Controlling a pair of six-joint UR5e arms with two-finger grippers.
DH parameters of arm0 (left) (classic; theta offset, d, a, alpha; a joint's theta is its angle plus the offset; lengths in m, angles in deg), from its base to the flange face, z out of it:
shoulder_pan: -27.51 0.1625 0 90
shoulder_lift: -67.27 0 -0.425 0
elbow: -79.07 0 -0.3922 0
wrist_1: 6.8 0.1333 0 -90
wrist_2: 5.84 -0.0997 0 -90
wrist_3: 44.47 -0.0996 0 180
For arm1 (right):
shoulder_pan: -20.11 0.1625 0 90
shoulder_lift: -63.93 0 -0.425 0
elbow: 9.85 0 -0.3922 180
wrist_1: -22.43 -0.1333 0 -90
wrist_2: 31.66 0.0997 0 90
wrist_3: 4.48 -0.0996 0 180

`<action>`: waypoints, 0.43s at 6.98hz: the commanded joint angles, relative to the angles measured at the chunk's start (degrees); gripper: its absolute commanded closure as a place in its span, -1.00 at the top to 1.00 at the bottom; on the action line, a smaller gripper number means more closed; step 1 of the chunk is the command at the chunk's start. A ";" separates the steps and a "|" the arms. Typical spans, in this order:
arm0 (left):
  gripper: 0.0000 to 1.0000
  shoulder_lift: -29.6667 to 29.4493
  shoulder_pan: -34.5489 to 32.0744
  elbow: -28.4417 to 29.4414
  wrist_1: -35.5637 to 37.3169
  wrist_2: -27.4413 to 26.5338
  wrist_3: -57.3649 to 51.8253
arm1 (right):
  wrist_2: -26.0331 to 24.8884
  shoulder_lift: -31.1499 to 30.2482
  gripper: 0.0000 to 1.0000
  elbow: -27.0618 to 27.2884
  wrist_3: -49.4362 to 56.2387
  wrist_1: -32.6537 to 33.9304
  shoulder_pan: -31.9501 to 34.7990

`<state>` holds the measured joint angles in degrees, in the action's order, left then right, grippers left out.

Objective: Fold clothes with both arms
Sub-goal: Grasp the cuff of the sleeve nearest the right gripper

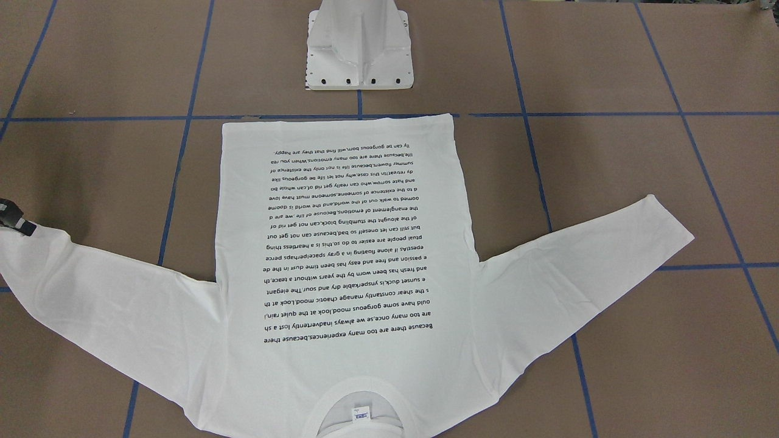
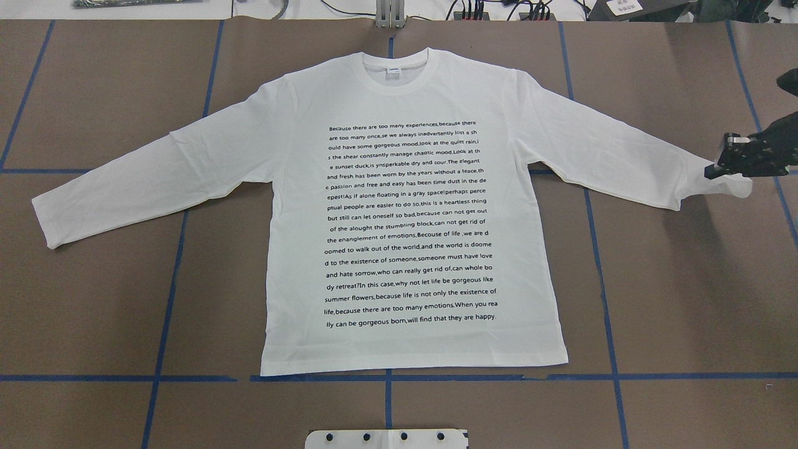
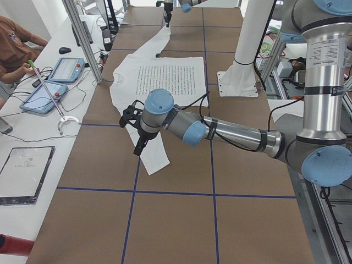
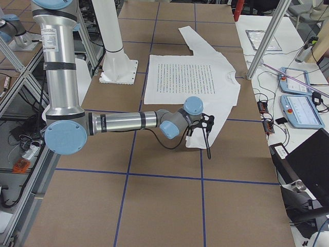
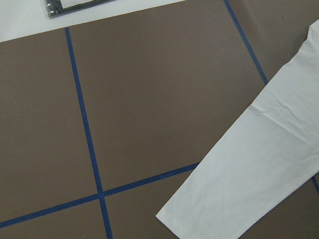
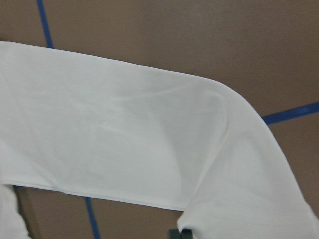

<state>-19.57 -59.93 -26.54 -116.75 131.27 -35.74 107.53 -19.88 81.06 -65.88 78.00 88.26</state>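
Currently, the shirt (image 2: pixel 411 206) is found spread flat on the desk (image 2: pixel 686 299), printed side up. Its collar (image 2: pixel 395 68) is placed at the side far from the robot's white base (image 1: pixel 359 48), and its hem is laid nearest that base. Both sleeves are stretched out sideways and angled slightly toward the base side.

The right hand (image 2: pixel 716 169) is observed at the outer end of the sleeve on the robot's right (image 2: pixel 623 143), closed on the cuff (image 2: pixel 739 186). The cuff is held raised off the desk, and a shadow is cast on the surface beneath it. In the right wrist view the sleeve is seen draped and bent just below the camera.

The left hand (image 3: pixel 136 135) is recorded only in the left side view, held above the other sleeve (image 2: pixel 137 181) near its end. It is open. The end of that sleeve (image 5: pixel 199 219) is noted lying flat on the desk beside the blue tape lines (image 5: pixel 84 134).
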 commanded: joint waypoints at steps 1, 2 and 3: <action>1.00 0.09 -0.01 -0.03 0.00 0.09 -0.04 | -2.33 15.08 -1.00 0.32 -11.77 8.10 -5.27; 1.00 0.17 -0.01 -0.03 0.00 0.09 0.05 | -6.35 22.82 -1.00 -0.81 -16.87 12.77 -9.22; 1.00 0.18 -0.01 0.05 0.00 0.09 0.05 | -12.14 31.25 -1.00 -4.39 -22.83 14.12 -13.43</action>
<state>-19.43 -59.94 -26.56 -116.75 131.35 -35.71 101.38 1.27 79.82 -81.67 88.90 79.77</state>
